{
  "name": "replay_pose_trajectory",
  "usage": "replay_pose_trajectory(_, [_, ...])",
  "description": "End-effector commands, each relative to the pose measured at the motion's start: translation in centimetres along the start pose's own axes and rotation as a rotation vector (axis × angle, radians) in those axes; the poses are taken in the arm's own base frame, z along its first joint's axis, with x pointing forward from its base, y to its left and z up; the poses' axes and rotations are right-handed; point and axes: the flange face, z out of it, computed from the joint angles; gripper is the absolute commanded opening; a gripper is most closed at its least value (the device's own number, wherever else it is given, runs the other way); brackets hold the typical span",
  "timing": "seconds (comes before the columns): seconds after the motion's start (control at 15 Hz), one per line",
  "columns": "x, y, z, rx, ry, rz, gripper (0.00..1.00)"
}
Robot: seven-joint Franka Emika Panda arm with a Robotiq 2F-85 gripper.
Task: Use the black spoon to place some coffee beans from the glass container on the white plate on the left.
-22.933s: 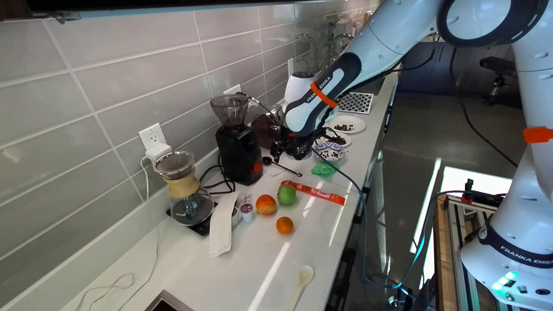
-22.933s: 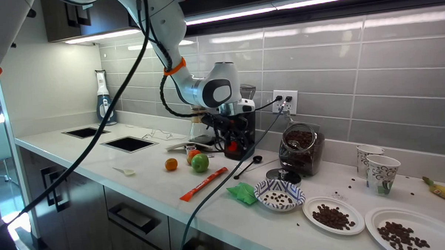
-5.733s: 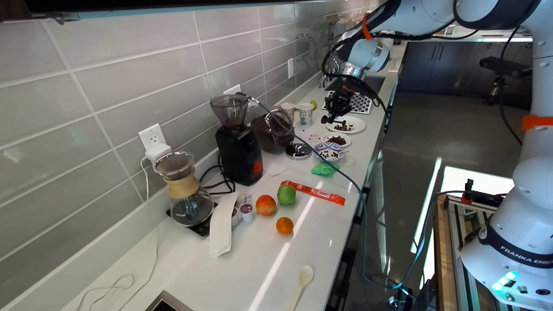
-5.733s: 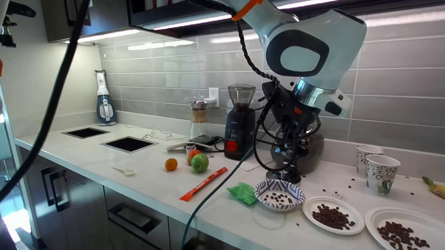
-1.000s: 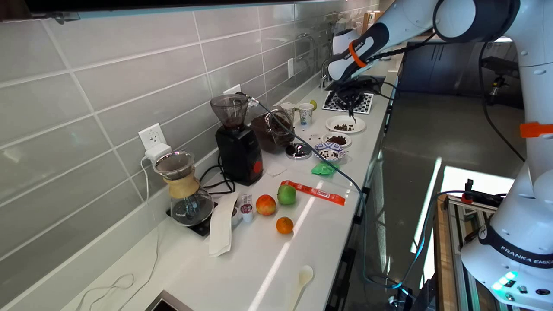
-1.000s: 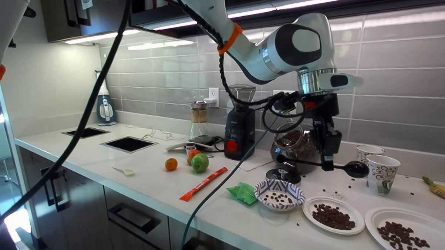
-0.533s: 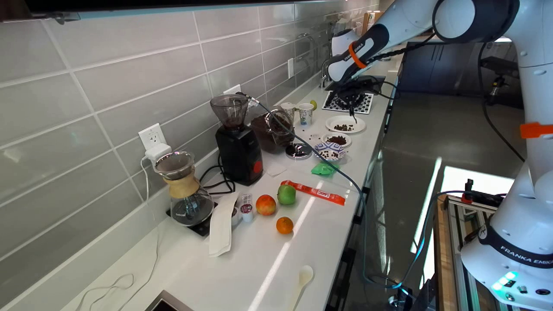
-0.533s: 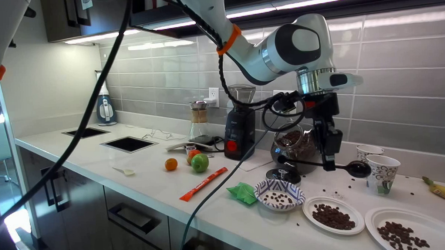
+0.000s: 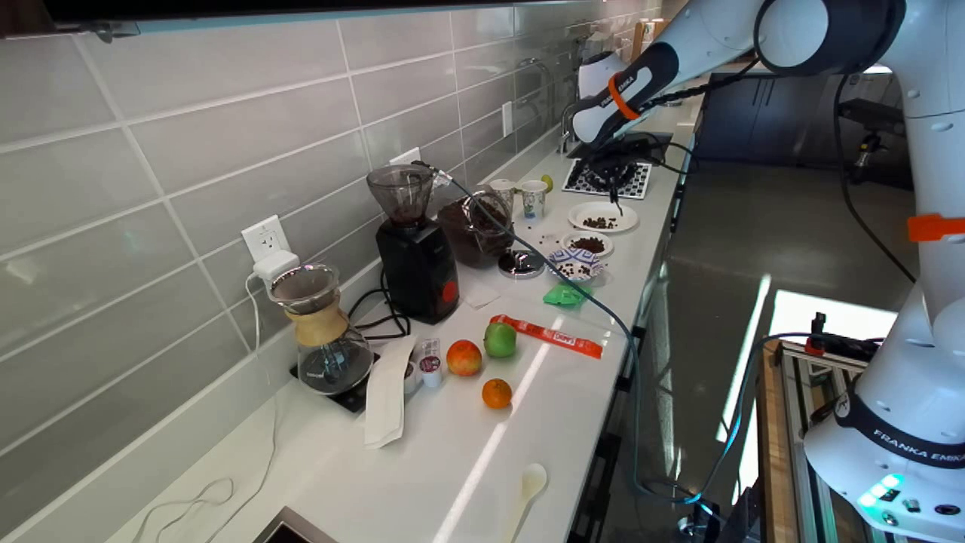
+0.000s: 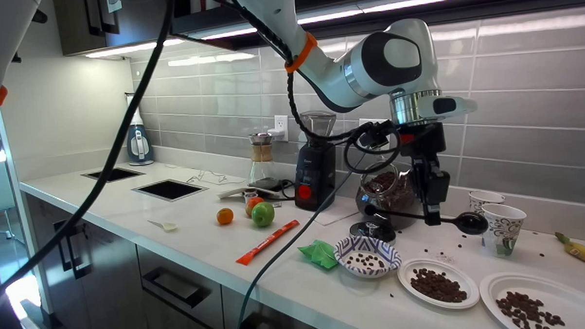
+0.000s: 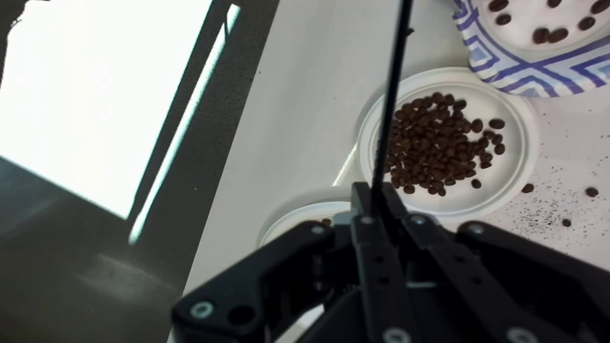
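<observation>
Two fingers pinching one black spoon, two white plates bearing coffee beans, one glass container

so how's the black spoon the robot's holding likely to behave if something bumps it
The black spoon might swivel a little, since the gripper pinches it partway along its slim handle. It's probably light, being so thin for most of its length. Its glint hints at a smooth, perhaps slippery surface.

Green apple at dial centre

Around it on the table, in an exterior view: an orange at nine o'clock, a red packet at six, a green wrapper at four, a carafe at twelve. Well apart at ten, partly blocked, stands perhaps a handheld vacuum.
</observation>
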Motion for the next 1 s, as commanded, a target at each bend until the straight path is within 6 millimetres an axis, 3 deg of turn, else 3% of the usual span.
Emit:
replay_pose_trajectory(0.0, [-0.1,-0.6,0.0,0.050,-0.044,0.045,0.01])
replay_pose_trajectory(0.6, [-2.9,-3.8,-2.2,0.380,-0.186,-0.042,0.01])
replay_pose_trajectory(0.93, [-4.5,-5.6,-3.3,0.464,-0.259,-0.135,0.01])
